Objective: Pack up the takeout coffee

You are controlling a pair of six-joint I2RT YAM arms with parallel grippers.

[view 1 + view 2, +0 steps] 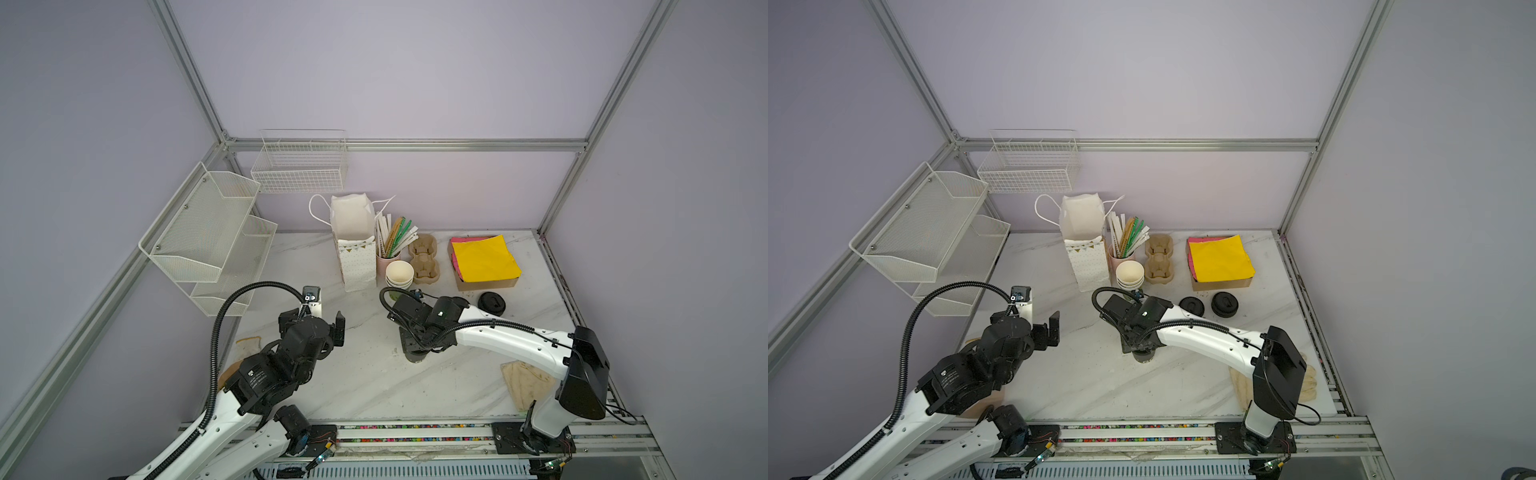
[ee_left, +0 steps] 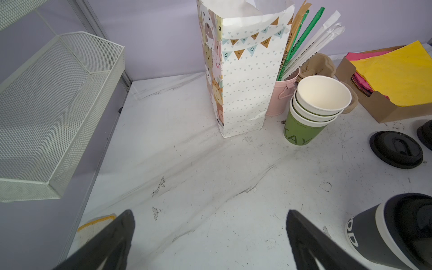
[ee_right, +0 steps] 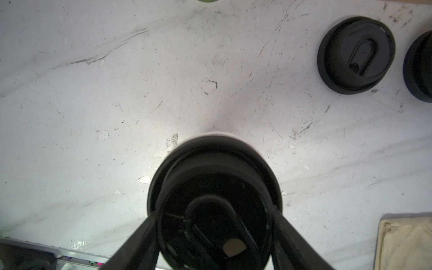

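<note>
The takeout coffee (image 2: 371, 236) stands upright mid-table, a paper cup with a white rim band and a black round lid (image 3: 215, 187); its side looks dark in shade. Both top views show only its base (image 1: 415, 356) (image 1: 1143, 356) under the right wrist. My right gripper (image 3: 215, 211) comes down from above, a finger pressed against each side of the lid. My left gripper (image 2: 210, 212) hovers wide open to the left of the cup (image 1: 312, 319), nothing between its fingers.
A printed paper bag (image 1: 357, 249) stands open at the back. Beside it are a pink cup of straws (image 1: 388, 249), nested green cups (image 1: 400, 274), pulp carriers (image 1: 424, 257) and a box of yellow napkins (image 1: 484, 257). Loose black lids (image 1: 1192, 306) (image 1: 1224, 304) lie right. Mesh shelves (image 1: 208, 232) jut left.
</note>
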